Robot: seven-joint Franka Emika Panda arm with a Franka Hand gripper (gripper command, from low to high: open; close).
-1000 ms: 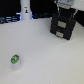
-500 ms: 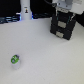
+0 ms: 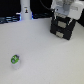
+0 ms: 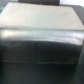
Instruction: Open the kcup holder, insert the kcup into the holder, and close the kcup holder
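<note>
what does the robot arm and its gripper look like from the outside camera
In the exterior view the arm's end is a bulky white, rounded casing with pale grey shading, blurred by the low resolution. The gripper below it looks darker and merges with the black box-shaped kcup holder beneath, so finger shape is too blurred to tell. A dark cable curves down into the top of the casing; no markings can be made out. The wrist view shows none of the arm.

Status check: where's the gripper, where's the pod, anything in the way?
Gripper above the kcup holder, fingers not visible, state unknown. Holder shut. Kcup alone on the table, far from the holder. Nothing between them.
</note>
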